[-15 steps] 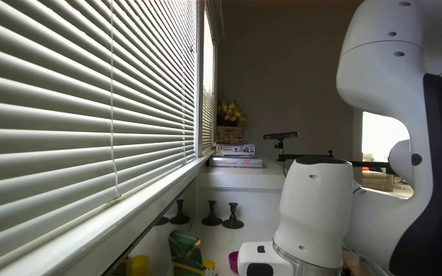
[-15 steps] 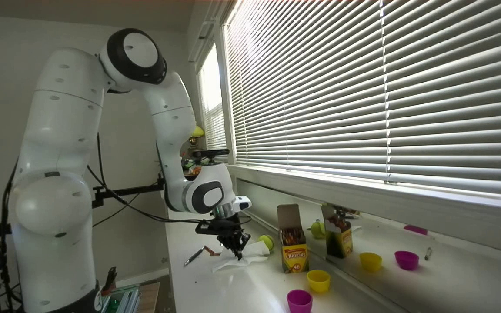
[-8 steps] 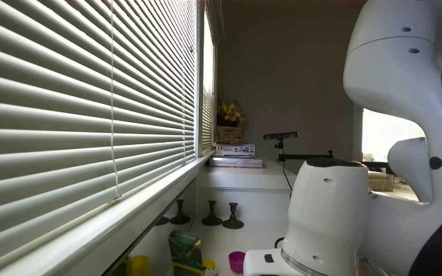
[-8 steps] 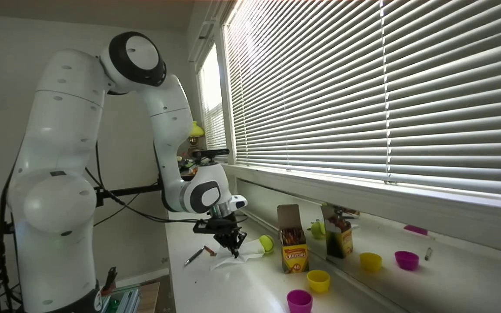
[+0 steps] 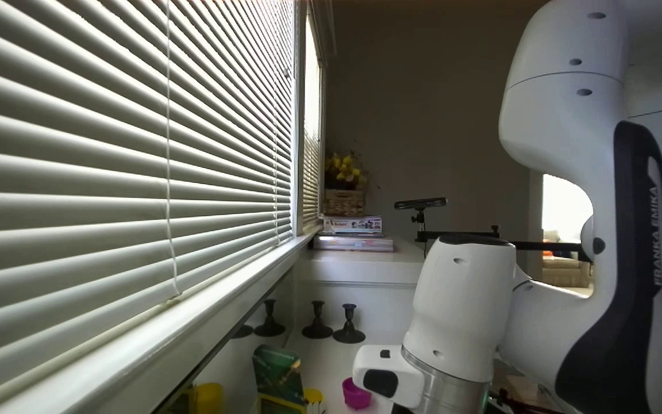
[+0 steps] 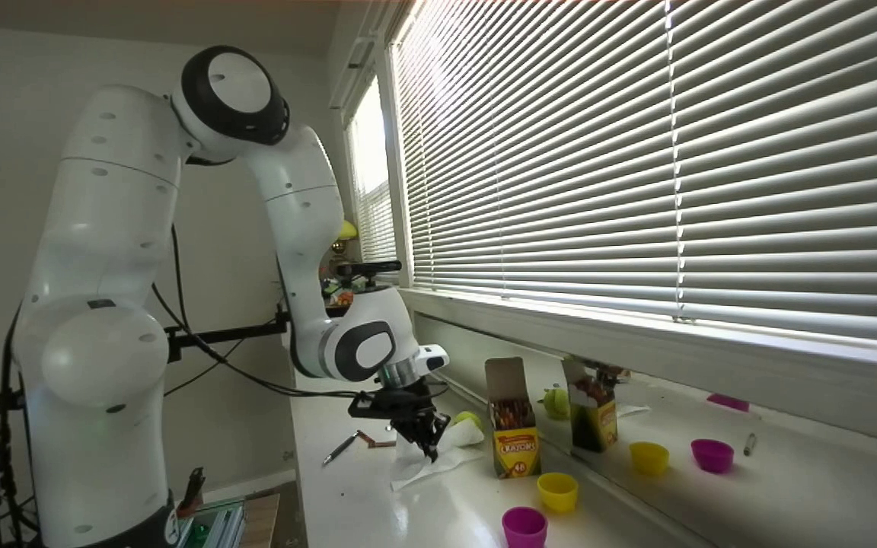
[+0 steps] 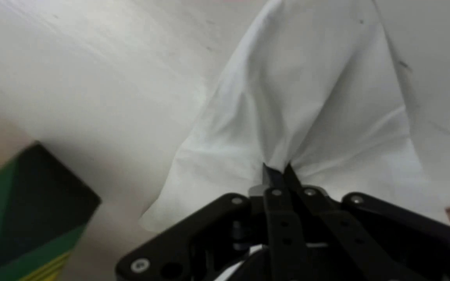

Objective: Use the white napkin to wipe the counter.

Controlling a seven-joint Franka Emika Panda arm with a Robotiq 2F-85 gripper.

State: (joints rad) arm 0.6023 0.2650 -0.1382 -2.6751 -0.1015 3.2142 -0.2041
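Note:
My gripper point(image 7: 281, 168) is shut on the white napkin point(image 7: 299, 70), pinching it near its middle so folds fan out from the fingertips. The napkin lies spread and wrinkled against the pale white counter point(image 7: 104, 89). In an exterior view the gripper point(image 6: 431, 458) points down, with the napkin point(image 6: 446, 461) under and around its tips, and the counter point(image 6: 377, 510) runs toward the camera. A few small dark specks show on the counter in the wrist view. In an exterior view the gripper is out of the frame, below the white wrist.
A crayon box point(image 6: 516, 454) stands right of the napkin; a yellow-green ball point(image 6: 470, 418) sits behind it. A yellow cup point(image 6: 558, 493) and magenta cup point(image 6: 524, 527) stand nearer. A pen point(image 6: 340, 449) lies left. Dark candle holders point(image 5: 349, 330) stand along the counter. A reflective panel backs it.
The gripper and napkin shifted slightly left and away, then back right and toward the crayon box, in an exterior view. The napkin now covers more of the ball. The grip stays shut.

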